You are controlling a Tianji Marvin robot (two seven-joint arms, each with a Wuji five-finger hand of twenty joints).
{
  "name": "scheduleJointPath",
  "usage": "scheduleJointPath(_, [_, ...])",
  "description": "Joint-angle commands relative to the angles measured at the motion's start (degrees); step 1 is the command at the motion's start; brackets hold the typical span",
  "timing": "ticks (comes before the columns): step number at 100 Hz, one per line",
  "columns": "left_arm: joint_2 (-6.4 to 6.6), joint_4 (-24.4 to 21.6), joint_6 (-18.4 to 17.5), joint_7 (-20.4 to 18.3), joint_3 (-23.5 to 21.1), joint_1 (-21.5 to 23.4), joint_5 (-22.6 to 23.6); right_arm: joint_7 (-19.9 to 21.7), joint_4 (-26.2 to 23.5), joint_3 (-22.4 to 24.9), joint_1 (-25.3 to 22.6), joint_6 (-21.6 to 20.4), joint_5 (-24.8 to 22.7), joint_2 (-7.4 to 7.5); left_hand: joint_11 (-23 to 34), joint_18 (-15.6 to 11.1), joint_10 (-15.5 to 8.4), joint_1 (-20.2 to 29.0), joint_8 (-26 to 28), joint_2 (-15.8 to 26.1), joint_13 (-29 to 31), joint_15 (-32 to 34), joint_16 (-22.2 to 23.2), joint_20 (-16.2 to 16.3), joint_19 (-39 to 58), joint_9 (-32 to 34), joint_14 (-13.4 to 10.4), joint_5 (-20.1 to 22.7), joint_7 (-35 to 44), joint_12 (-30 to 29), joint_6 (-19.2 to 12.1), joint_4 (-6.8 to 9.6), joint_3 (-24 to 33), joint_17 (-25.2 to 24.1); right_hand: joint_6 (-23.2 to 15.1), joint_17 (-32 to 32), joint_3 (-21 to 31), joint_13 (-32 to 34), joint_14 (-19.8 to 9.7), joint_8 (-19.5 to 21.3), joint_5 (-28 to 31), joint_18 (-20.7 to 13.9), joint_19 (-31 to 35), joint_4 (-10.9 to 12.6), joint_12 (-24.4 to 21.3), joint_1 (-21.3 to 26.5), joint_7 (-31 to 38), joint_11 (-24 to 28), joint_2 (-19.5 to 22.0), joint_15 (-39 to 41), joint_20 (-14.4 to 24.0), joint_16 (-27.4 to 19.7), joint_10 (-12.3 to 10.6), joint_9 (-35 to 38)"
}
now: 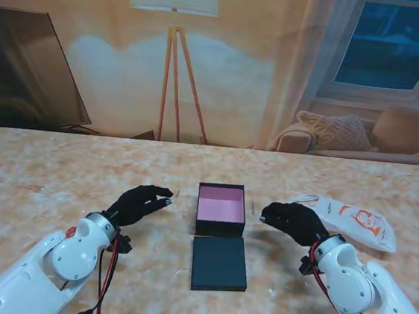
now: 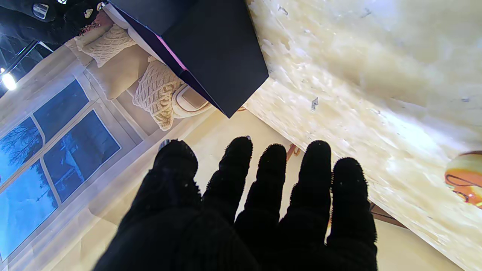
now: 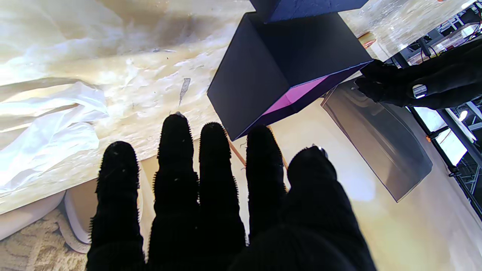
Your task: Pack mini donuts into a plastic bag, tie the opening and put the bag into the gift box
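My left hand (image 1: 141, 203) and right hand (image 1: 293, 220) flanked the gift box (image 1: 221, 209) mid-table, fingers apart, holding nothing; I judged reaching for the plastic bag (image 1: 353, 219) near the right edge best.

Floor lamp (image 1: 173, 18), sofa cushions (image 1: 332, 130)

White rounded arms, red and black cables, each hand (image 1: 142, 202) black-gloved.

pink-lined black gift box (image 1: 221, 207), marbled beige table (image 1: 57, 178)
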Motion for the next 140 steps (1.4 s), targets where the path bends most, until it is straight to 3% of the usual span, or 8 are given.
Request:
scheduleJointPath(1, [-0.17, -0.3, 0.0, -0.8, -0.1, 0.0, 0.0, 0.9, 0.0, -0.2, -0.3, 0.2, -0.1, -0.18, -0.1, -1.6, -0.9, 1.2, 0.6, 0.5, -1.2, 1.1, 1.1, -1.1, 0.7, -0.3, -0.1, 0.1, 0.8, 0.3, -1.1, 0.06, -0.2, -0.8, -1.6, -0.2, -0.3, 0.9, 0.1, -0.5, -1.2, 0.9, 0.8, -0.6, 0.6, 2.3, 1.1, 0.4, -0.5, 0.5, 1.0, 1.8, -0.4, 1.1])
scheduleJointPath(64, [-0.23, -0.5, 0.4, -0.5, -0.6, 0.4, 0.0, 2.9, 0.6, 0.1, 1.0, -0.1, -1.6, 0.36, -0.1, -1.0, -1.0, 1.2, 0.7, 0.5, -1.0, 1.0, 1.1, -0.8, 0.7, -0.1, -0.1, 0.3, 1.0, 0.4, -1.2, 0.08, -0.2, -0.9, -1.7, -0.1, -0.4, 0.7, -0.3, -0.6, -1.9, 1.0, 0.8, -0.6, 0.6, 2.2, 1.0, 0.4, -0.9, 0.4, 1.2, 1.8, -0.8, 0.9])
scheduleJointPath(106, [-0.23, -0.3, 0.3, -0.4, -0.8, 0.4, 0.0, 3.6, 2.8, 2.6, 3.3, -2.2, -7.5, 1.20, -0.1, -1.0, -1.0, 1.1, 0.7, 0.5, -1.1, 0.9, 1.1, -0.5, 0.6, -0.1, -0.1, 0.3, 1.0, 0.4, -1.2, 0.07, -0.2, -0.9, -2.1, -1.1, 0.7, -1.2, -1.4, -0.8, -4.8, 0.5, 0.3, 0.4, 0.7, 2.6, 1.1, 0.1, -5.9, -0.4, 1.3, 1.7, -1.7, -1.8])
scheduleJointPath(108, [-0.23, -0.3, 0.3, -0.4, -0.8, 0.4, 0.0, 3.6, 3.0, 2.8, 3.4, -2.3, -7.9, 1.26, -0.1, -1.0, -1.0, 1.1, 0.7, 0.5, -1.0, 0.9, 1.1, -0.5, 0.6, -0.1, -0.1, 0.3, 1.0, 0.4, -1.3, 0.07, -0.2, -0.9, -2.2, -1.3, 14.7, -1.4, -1.5, -0.2, -4.9, 0.2, -0.3, -1.3, 0.4, -5.0, 0.5, 0.2, -10.0, -0.9, 1.6, 1.4, -1.9, -2.1])
scheduleJointPath(110, [-0.23, -0.3, 0.3, -0.4, -0.8, 0.4, 0.0, 3.5, 3.2, 2.9, 3.6, -2.5, -8.4, 1.31, -0.1, -0.9, -1.0, 1.1, 0.8, 0.5, -1.0, 0.9, 1.1, -0.5, 0.6, -0.1, -0.1, 0.3, 1.0, 0.4, -1.2, 0.07, -0.2, -0.9, -2.1, -1.4, 18.4, -1.6, -1.6, -0.3, -5.1, 0.0, -0.5, -1.8, 0.4, -6.9, 0.5, 0.1, -11.1, -1.1, 1.5, 1.3, -2.0, -2.3])
scheduleJointPath(140, [-0.23, -0.3, 0.3, -0.4, -0.8, 0.4, 0.0, 0.6, 7.0, 2.7, 6.3, -4.4, -15.6, 1.95, -0.2, -0.7, -1.0, 1.1, 0.8, 0.4, -1.2, 0.9, 1.1, -0.3, 0.5, -0.2, -0.1, 0.3, 1.0, 0.4, -1.3, 0.06, -0.3, -1.0, -2.2, -5.4, 31.0, -8.3, -1.7, 5.8, -7.2, -2.4, -4.3, 0.3, -2.5, -14.3, -10.6, -3.4, -14.1, -7.4, -1.9, -2.7, -4.3, -8.8])
